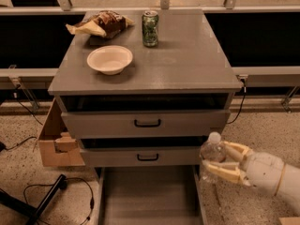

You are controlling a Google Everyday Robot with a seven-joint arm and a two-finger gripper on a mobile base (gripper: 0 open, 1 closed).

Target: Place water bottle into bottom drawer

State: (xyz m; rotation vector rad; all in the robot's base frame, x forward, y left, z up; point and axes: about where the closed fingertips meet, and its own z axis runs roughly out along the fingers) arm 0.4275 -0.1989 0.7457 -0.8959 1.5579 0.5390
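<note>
The water bottle [212,154], small, clear, with a white cap, is upright in my gripper [219,159] at the lower right. The cream fingers [225,172] are shut around it. It hangs in the air just right of the cabinet's front right corner, level with the second drawer. The bottom drawer [149,198] is pulled out as a long flat grey tray below and left of the bottle. Its inside shows bare grey.
A green drink can [150,28], a cream bowl [109,59] and a snack bag [100,24] sit on the cabinet top. Two upper drawers with black handles [147,123] are partly out. A cardboard box [57,139] stands at the left, cables [56,186] on the floor.
</note>
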